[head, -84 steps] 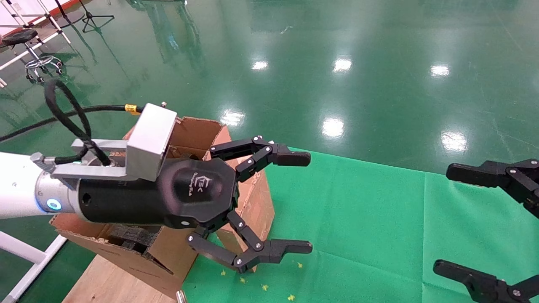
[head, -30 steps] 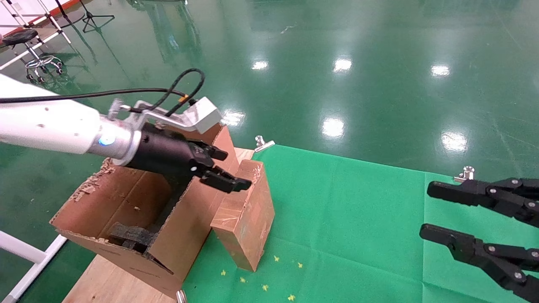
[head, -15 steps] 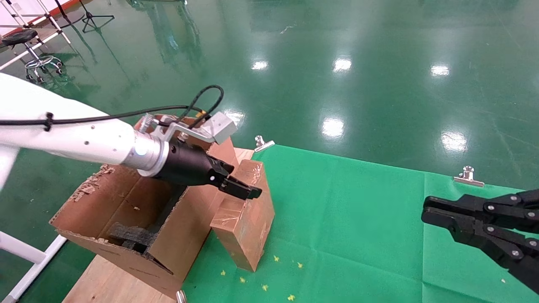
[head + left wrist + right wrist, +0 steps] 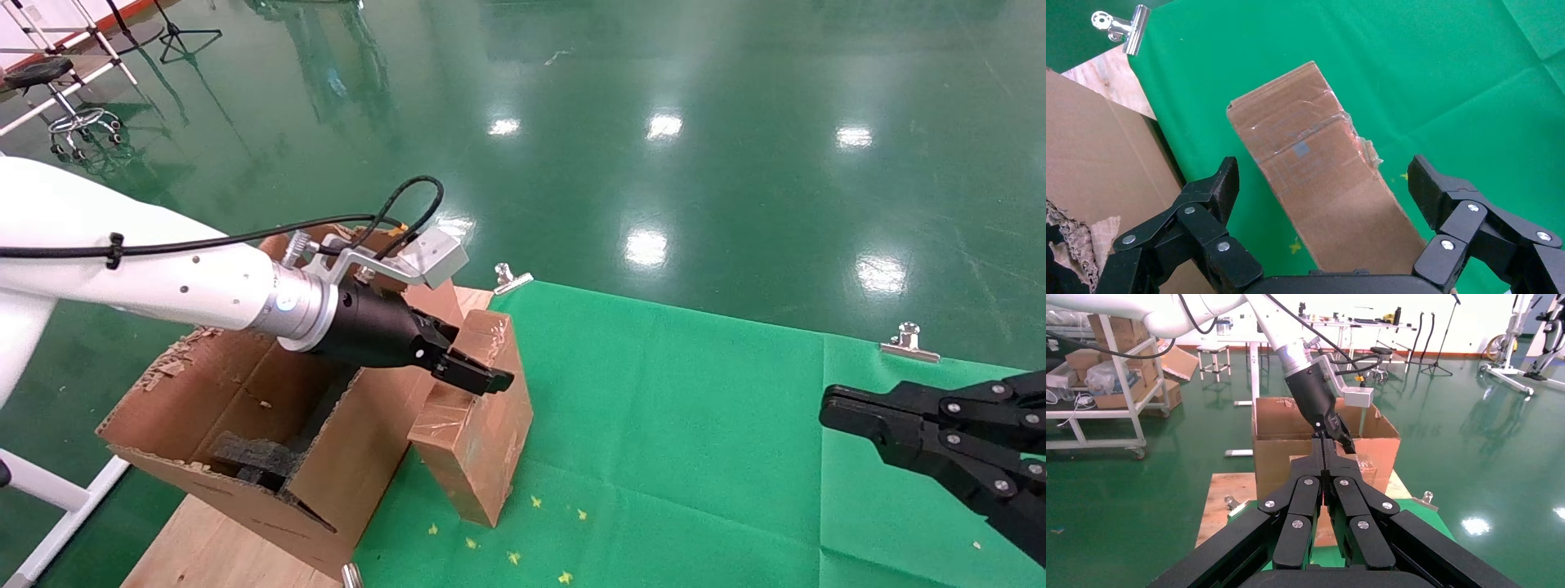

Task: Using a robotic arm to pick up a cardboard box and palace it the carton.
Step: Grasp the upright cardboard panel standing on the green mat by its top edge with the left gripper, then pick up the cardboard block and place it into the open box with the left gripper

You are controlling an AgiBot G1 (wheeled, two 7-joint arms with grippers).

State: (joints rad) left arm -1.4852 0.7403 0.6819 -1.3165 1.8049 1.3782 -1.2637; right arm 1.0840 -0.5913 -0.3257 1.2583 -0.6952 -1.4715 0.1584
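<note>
The cardboard box [image 4: 478,429], small, brown and wrapped in shiny tape, stands on end on the green cloth, just clear of the carton [image 4: 245,408]. The carton is large, with ragged flaps and black foam [image 4: 253,457] inside. My left gripper [image 4: 474,363], on the white robotic arm, hovers just over the box's top end. In the left wrist view the left gripper [image 4: 1324,184] is open, and the cardboard box [image 4: 1315,153] lies below, between its spread fingers and untouched. My right gripper [image 4: 827,408] hangs shut over the cloth at the right.
The green cloth [image 4: 695,441] is held by silver clips [image 4: 511,278] [image 4: 907,343]. The carton sits on a wooden board [image 4: 212,547] at the table's left edge. Small yellow marks [image 4: 523,531] dot the cloth near the box. Glossy green floor lies beyond.
My left gripper has swung from close to the head camera out over the carton and down onto the box's top end. The right gripper has gone from open to shut.
</note>
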